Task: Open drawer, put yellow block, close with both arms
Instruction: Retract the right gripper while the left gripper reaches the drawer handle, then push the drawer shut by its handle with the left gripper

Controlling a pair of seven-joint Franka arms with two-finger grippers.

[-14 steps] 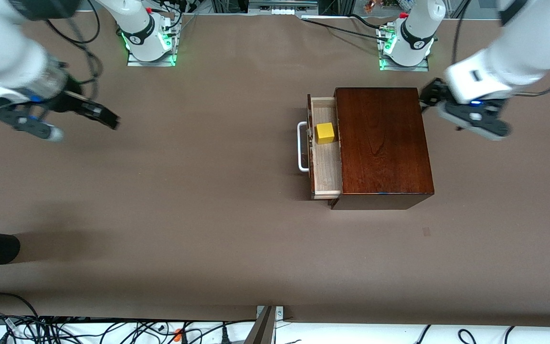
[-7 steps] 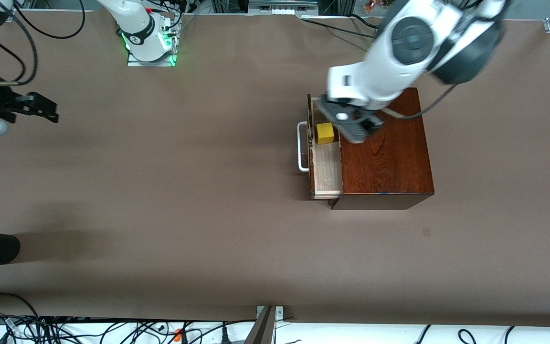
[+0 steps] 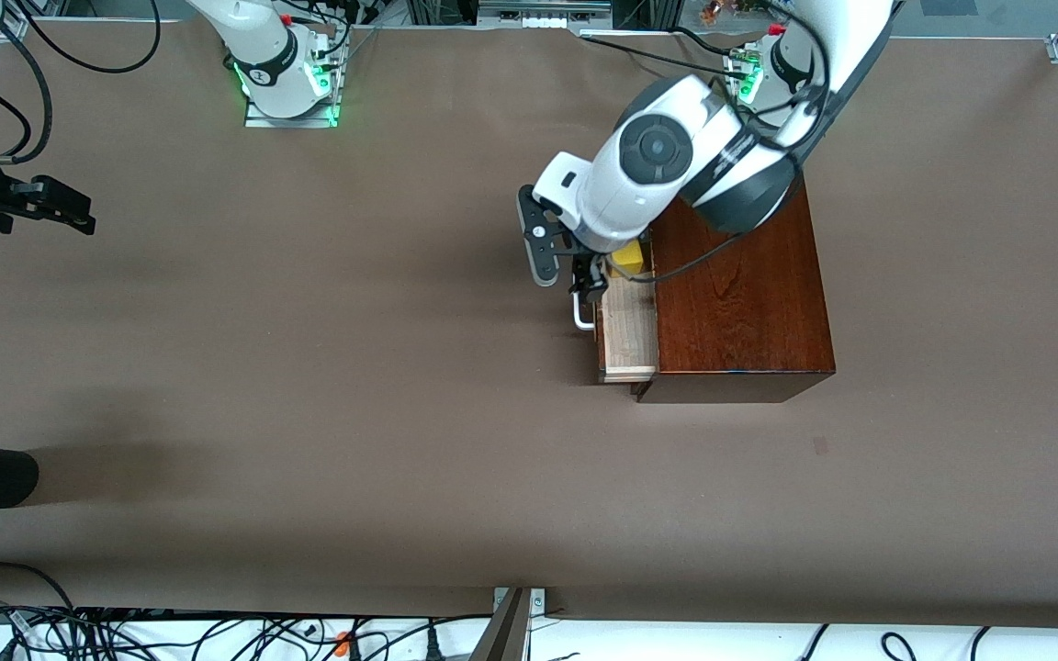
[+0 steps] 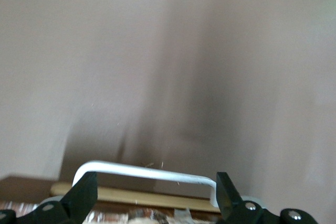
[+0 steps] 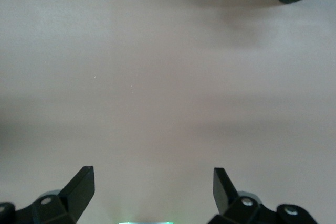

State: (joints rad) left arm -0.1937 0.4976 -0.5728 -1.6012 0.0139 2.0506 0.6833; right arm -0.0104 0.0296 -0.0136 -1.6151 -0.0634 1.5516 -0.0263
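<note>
My left gripper (image 3: 587,278) hangs jaws spread over the white handle (image 4: 147,172) of the drawer (image 3: 628,335), which stands pulled out of the wooden box (image 3: 740,285) with the yellow block (image 3: 628,257) in it, my right gripper (image 3: 51,206) jaws spread over bare table (image 3: 309,367) at the right arm's end.

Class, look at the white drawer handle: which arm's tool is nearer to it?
The left. The left tool is over the handle, fingers open. The right tool waits open over bare table at the right arm's end.
</note>
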